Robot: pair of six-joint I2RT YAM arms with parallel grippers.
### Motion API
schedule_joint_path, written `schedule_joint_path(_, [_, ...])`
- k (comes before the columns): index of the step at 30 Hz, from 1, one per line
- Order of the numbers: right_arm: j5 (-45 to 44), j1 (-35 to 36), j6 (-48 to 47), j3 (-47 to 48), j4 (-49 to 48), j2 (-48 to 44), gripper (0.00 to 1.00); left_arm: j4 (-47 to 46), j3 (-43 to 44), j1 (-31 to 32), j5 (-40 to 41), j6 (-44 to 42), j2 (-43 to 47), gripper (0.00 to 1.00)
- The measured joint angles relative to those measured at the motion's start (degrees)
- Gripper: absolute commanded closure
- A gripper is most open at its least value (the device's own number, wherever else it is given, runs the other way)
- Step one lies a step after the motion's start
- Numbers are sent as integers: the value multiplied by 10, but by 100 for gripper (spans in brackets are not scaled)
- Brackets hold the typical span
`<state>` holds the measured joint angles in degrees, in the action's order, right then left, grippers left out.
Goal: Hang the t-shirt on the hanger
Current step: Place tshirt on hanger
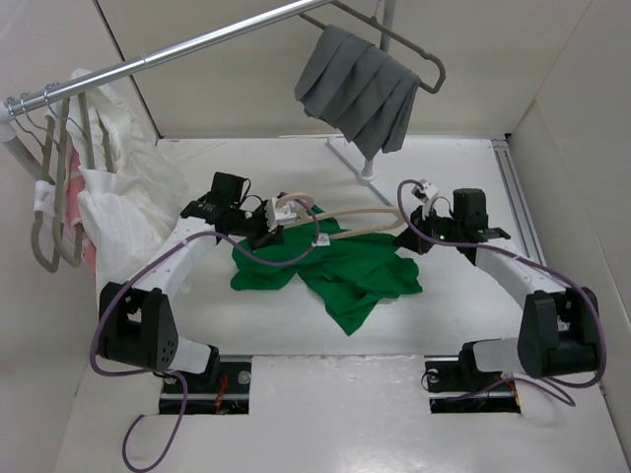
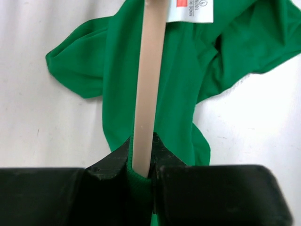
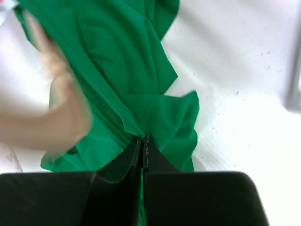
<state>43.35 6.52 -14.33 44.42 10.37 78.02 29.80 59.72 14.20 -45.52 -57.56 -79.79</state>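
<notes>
Fingers (image 2: 115, 162) of the left gripper (image 2: 141, 143) squeeze the hanger (image 2: 149, 70) over the t-shirt (image 2: 183, 94), and the right gripper (image 3: 142, 140) is pinched shut on its green cloth.

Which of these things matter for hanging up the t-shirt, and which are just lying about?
Job: green t-shirt, pinched by the right fingers; beige hanger, clamped in the left fingers.
Just there: grey pleated cloth, white garments, metal rail.

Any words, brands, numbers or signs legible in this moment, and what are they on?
"MADE IN": on the white neck label of the t-shirt, left wrist view; the rest of that line is too small to read.
Red patch and round mark on the same label: unreadable.
No other text is visible.
</notes>
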Motion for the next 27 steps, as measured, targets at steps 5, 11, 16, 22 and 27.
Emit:
schedule_joint_path(5, [19, -13, -7, -4, -5, -36, 100, -27, 0, 7, 40, 21, 0, 100])
schedule_joint_path(11, [14, -19, -19, -2, 5, -76, 100, -52, -2, 30, 97, 9, 0, 100])
schedule_joint_path(16, [17, -36, -34, 2, 35, -102, 100, -68, -10, 35, 97, -18, 1, 100])
schedule_joint_path(22, [39, -43, -78, 28, 78, -116, 100, -85, -31, 45, 144, -28, -5, 100])
schedule_joint_path(27, [47, -46, -128, 55, 124, -132, 100, -117, -31, 45, 148, -25, -16, 100])
